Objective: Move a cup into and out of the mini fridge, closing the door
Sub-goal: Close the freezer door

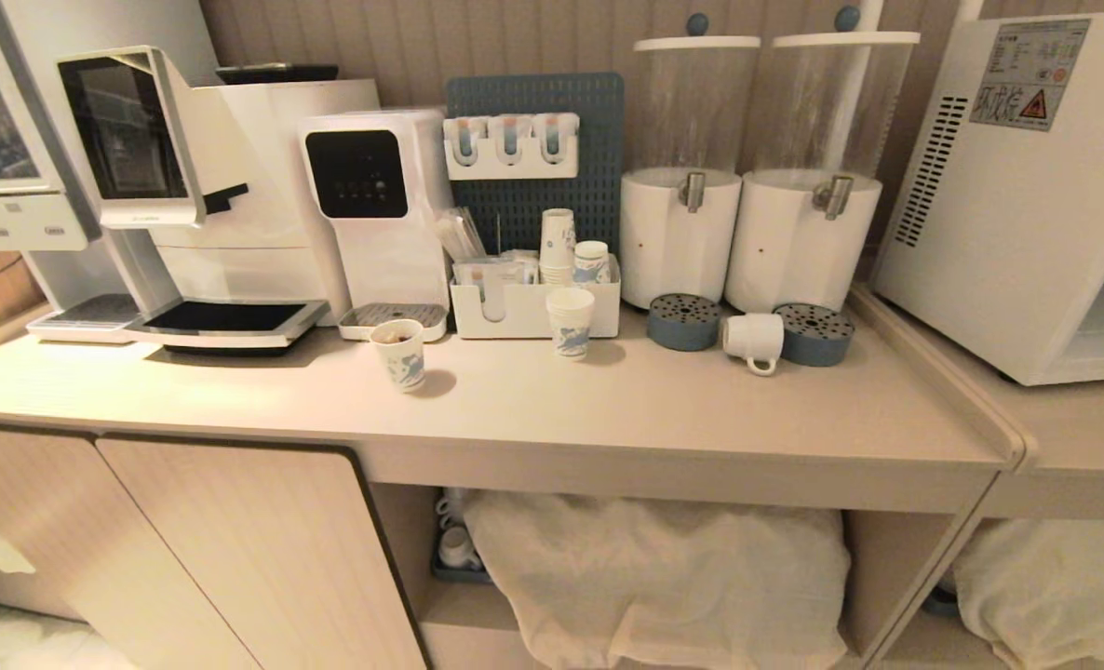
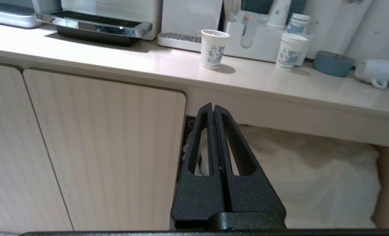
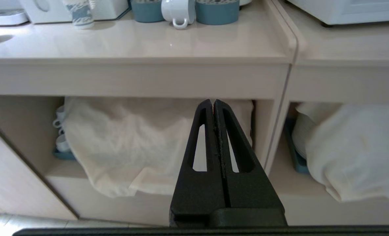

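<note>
My left gripper (image 2: pixel 214 108) and right gripper (image 3: pixel 213 103) hang below the tabletop (image 1: pixel 608 409), jaws pressed together, empty. The cup (image 1: pixel 754 340) lies sideways at 1 o'clock, between two blue discs; the fridge (image 1: pixel 1008 186) at 2 o'clock. I should spread my right jaws first, then grip the cup's body, not its handle.

Warm, even indoor light; my head view bends at its edges.
Soft shadows fall right of the paper cup (image 1: pixel 398 355) on the counter (image 1: pixel 608 409); glare brightens the counter left of it; everything stays sharp.
</note>
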Robot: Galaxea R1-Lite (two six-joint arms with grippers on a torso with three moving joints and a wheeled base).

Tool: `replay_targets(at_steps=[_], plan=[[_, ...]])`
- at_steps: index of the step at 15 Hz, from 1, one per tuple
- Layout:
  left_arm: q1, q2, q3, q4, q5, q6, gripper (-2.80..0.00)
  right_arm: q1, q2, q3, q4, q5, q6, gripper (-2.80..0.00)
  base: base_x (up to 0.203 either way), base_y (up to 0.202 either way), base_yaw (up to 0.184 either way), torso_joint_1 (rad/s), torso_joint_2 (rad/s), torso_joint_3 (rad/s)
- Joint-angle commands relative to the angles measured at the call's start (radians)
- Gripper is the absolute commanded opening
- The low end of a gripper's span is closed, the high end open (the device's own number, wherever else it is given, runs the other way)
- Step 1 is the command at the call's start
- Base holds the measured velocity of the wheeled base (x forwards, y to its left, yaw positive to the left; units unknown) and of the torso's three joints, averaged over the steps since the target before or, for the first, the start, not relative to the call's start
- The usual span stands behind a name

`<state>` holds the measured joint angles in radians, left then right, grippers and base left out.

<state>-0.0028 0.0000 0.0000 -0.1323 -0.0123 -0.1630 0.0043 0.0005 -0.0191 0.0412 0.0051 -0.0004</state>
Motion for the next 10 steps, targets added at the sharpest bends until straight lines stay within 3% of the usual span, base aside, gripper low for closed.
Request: replay_targets(at_steps=[1, 6, 10], plan=[[0.0, -0.005, 0.04, -0.001, 0.0, -0.001, -2.8, 0.0, 0.003, 0.001, 0.0, 0.0, 0.0, -2.8, -0.2, 0.0, 0.0, 0.006, 0.0, 0.002], [0.0, -0.005, 0.04, -0.001, 0.0, -0.001, -2.8, 0.0, 0.003, 0.001, 0.0, 0.001, -0.001, -2.8, -0.176, 0.0, 0.0, 0.003, 0.0, 0.003], [0.0, -0.005, 0.04, -0.001, 0.0, 0.0, -2.8, 0.001, 0.003, 0.001, 0.0, 0.0, -0.001, -2.8, 0.0, 0.0, 0.0, 0.0, 0.0, 0.0]])
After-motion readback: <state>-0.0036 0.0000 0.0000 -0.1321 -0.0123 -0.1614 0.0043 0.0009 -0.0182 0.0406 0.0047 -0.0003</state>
